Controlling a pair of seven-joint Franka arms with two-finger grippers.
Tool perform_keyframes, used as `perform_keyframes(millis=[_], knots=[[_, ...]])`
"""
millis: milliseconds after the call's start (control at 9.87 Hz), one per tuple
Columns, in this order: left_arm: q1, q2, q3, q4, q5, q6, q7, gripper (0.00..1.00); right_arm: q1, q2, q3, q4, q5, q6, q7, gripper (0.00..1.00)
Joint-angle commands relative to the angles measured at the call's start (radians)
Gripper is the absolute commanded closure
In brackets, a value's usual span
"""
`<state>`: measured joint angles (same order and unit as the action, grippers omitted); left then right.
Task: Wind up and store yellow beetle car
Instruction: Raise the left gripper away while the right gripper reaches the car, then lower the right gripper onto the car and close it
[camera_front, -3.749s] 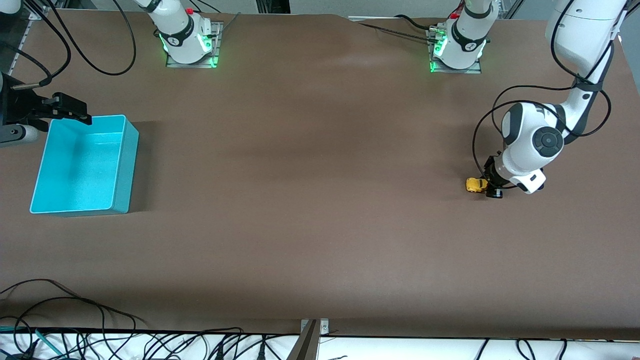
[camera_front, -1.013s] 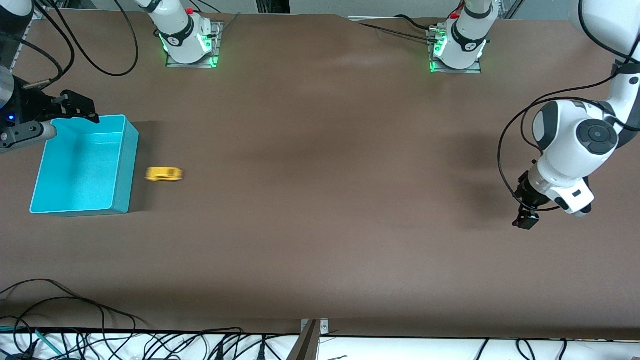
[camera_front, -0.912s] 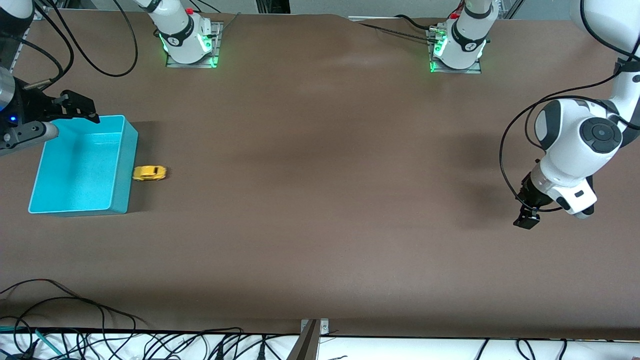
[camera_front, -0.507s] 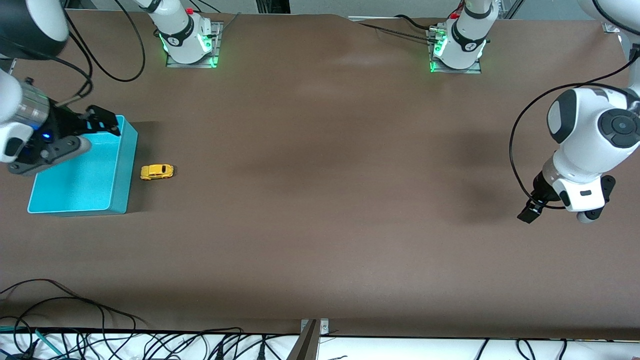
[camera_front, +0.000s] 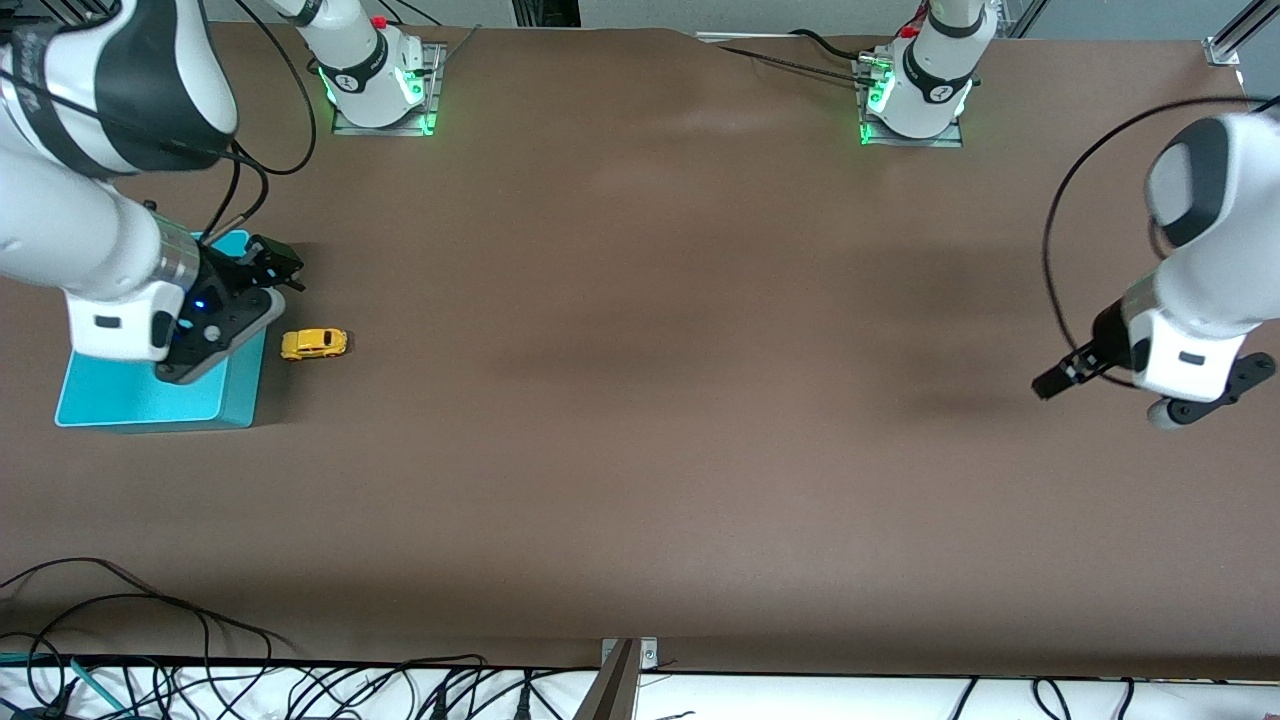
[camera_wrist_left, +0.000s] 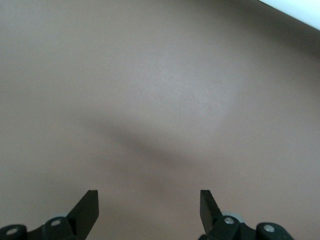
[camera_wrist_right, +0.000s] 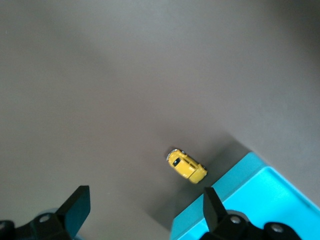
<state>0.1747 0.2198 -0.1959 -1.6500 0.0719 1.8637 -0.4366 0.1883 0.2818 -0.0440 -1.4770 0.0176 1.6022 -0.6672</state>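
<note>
1. One yellow beetle car (camera_front: 314, 344) sits on its wheels on the worktop (camera_front: 640, 400), just beside the teal bin (camera_front: 235, 395), not in it.
2. Right gripper (camera_front: 271, 264) hovers over the bin's edge near the car, fingers spread, empty.
3. Left gripper (camera_wrist_left: 149, 207) hangs over bare worktop, fingers apart, empty; this arm is drawing up and away.
4. Car looks light, hard, glossy, and it rolls; pinch across its flanks.

Open-topped teal plastic bin (camera_front: 150, 405): largely hidden under the white right arm in front view; cut off by the frame edge in right wrist view. Small yellow toy car (camera_front: 314, 344): wheels and windows small but visible in front view.
</note>
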Motion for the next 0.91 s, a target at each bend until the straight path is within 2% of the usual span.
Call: perform_keyframes(millis=[0,203,507,811], knots=[[0.003,0.003,0.0,0.096,-0.021,-0.116,0.214,0.04,-0.105,-0.035,0.027,-0.156,0.004,0.12,-0.286,0.0],[0.005,0.0,-0.001,0.108,-0.023,-0.133,0.304,0.0,-0.168,-0.1,0.042,-0.338,0.004,0.256,-0.45,0.0],[0.006,-0.014,0.001,0.107,-0.029,-0.17,0.342,0.0,-0.257,-0.179,0.111,-0.653,0.002,0.52,-0.647,0.0],[0.003,-0.014,-0.002,0.107,-0.029,-0.17,0.343,0.0,-0.348,-0.203,0.162,-0.83,0.004,0.713,-0.817,0.0]])
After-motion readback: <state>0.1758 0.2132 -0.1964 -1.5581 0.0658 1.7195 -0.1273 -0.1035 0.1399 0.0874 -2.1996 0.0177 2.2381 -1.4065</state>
